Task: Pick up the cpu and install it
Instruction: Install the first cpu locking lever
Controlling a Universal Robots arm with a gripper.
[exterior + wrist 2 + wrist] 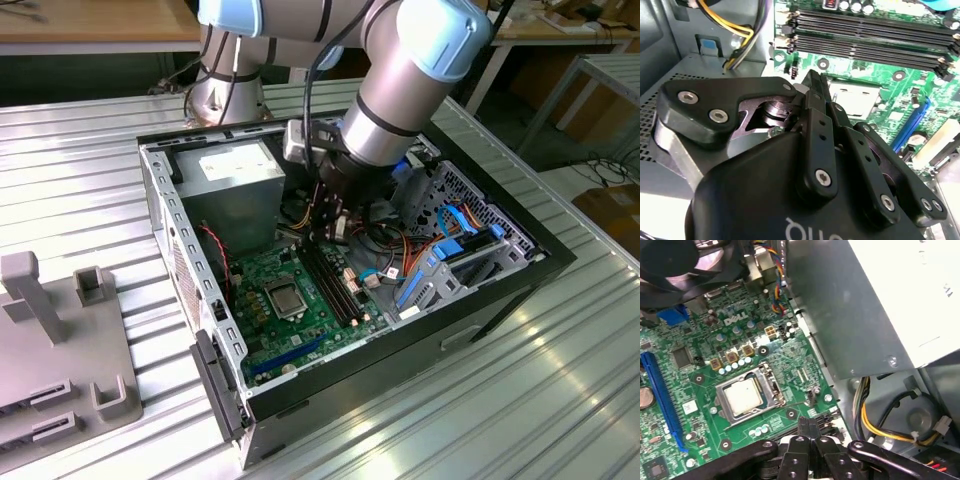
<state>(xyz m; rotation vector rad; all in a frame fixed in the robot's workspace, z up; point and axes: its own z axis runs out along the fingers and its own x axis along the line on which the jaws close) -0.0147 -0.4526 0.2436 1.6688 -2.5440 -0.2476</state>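
Cpu [743,396], pale silver square, sits flat in the socket [771,388]; fingers [808,426] pressed together, empty.

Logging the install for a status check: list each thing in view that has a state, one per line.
cpu: seated flat in the socket, not held.
socket: frame down, chip top uncovered.
gripper: fingers shut, empty, above the memory slots.
computer case: side open.

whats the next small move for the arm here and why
Probably a straight lift clear of the case. The cpu already lies flat inside the socket on the motherboard, and the end effector is shut with nothing between its fingers, hanging above the memory slots beside the socket.
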